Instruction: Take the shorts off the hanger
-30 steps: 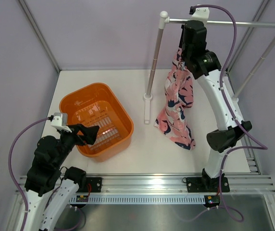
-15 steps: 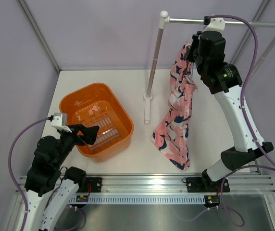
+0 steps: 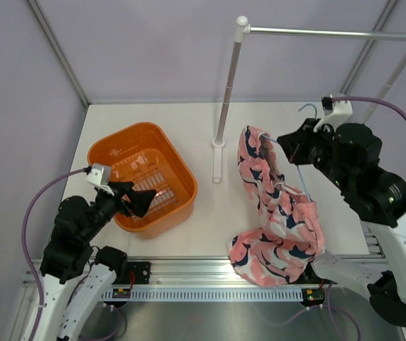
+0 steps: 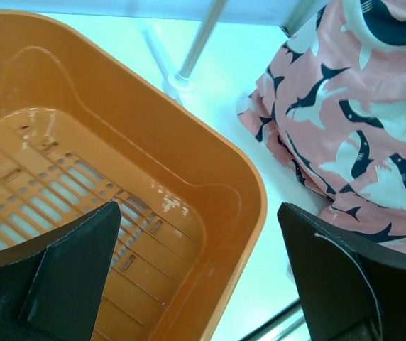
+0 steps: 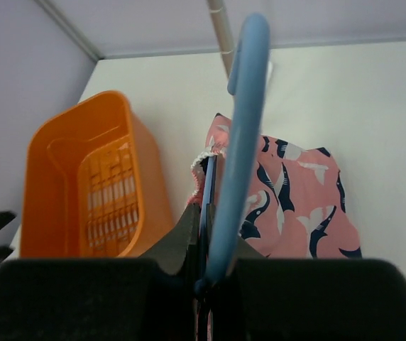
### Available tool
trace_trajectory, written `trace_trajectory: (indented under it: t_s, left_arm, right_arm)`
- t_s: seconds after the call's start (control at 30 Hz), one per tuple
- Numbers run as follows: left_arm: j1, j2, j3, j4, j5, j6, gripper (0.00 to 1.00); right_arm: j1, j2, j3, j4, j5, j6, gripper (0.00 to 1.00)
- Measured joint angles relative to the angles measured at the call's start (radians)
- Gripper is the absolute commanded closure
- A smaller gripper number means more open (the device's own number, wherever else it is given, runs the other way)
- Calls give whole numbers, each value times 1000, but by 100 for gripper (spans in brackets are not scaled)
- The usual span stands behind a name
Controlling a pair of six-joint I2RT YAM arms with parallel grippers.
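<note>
My right claw, right of centre in the top view, is clamped on the blue hanger. The shorts hang from the hanger, below the claw. My left claw stands apart over the orange basket.

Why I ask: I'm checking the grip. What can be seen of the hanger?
The hanger is thin and light blue, and looks like coated wire or plastic. The right gripper is shut on it just below the hook, holding it tilted above the table, clear of the clothes rail. Its curved hook sticks out past the fingers. One arm slants down into the shorts, which hang on it, their lower end bunched on the table.
</note>
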Motion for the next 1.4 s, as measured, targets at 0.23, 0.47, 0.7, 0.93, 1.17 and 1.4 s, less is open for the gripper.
trace_trajectory:
  t_s: [0.23, 0.47, 0.7, 0.93, 1.17, 1.4]
  left_arm:
    - [-26, 180, 18, 100, 137, -53, 9]
    - [-348, 452, 254, 186, -9, -81, 9]
    - [-653, 802, 508, 219, -266, -52, 12]
    - [-705, 968, 559, 225, -398, -61, 13]
    - [-710, 1047, 564, 270, -425, -78, 13]
    - [-710, 1063, 564, 323, -419, -85, 13]
  right_arm:
    - [124, -171, -135, -39, -45, 64, 100]
    - [249, -84, -155, -37, 46, 88, 100]
    - [294, -38, -167, -30, 127, 111, 100]
    - [304, -40, -146, -42, 174, 117, 100]
    - [305, -41, -132, -62, 199, 117, 100]
    - [305, -42, -133, -71, 212, 117, 100]
